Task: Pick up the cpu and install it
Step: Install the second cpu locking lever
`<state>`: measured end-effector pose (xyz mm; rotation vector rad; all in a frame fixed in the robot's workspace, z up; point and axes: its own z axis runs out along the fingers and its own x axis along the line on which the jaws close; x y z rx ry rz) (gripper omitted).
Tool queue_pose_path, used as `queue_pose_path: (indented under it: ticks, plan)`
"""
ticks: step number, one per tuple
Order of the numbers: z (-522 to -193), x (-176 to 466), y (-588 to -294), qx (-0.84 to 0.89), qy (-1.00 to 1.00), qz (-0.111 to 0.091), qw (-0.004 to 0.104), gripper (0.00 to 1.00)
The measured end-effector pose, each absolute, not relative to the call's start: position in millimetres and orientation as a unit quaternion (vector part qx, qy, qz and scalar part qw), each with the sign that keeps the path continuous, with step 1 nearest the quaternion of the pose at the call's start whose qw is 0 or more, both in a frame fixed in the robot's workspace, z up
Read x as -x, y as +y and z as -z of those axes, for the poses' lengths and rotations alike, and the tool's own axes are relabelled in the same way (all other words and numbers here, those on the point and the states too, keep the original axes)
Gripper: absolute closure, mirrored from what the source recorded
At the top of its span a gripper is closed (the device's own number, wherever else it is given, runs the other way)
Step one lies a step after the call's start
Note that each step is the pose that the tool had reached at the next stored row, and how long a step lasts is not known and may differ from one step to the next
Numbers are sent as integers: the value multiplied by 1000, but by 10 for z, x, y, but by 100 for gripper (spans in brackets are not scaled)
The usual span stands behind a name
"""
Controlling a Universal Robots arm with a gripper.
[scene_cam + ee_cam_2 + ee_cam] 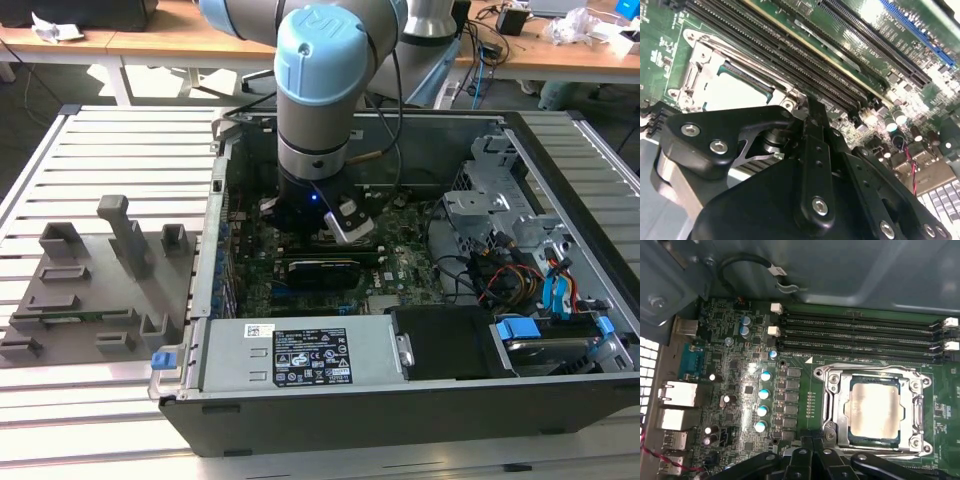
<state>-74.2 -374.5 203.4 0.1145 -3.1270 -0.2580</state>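
Observation:
The cpu (875, 412), a flat square chip with a shiny silver top, lies in the motherboard socket, ringed by a silver metal frame (832, 410). The second wrist view shows it as a pale square (737, 90) inside the same frame. My gripper (813, 441) hovers just beside the socket's edge, its black fingers (810, 107) shut together with nothing between them, apart from the chip. In the exterior view the arm (325, 90) reaches down into the open computer case (300, 410), over the board's middle.
Several black memory slots (860, 335) run along one side of the socket. Capacitors (762, 400) and rear ports (677, 395) sit on another side. A grey fixture with blocks (95, 285) lies at the exterior view's left. Drive cage and cables (520, 260) fill the case's right.

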Motion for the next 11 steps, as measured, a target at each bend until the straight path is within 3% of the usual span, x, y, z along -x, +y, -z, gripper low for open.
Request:
queue_pose_path:
  ticks: [3, 11]
  plan:
    - [-2098, 718, -3733, -37, -996, 81, 1, 89]
    - [-2112, 453, -3592, -36, -998, 56, 12, 89]
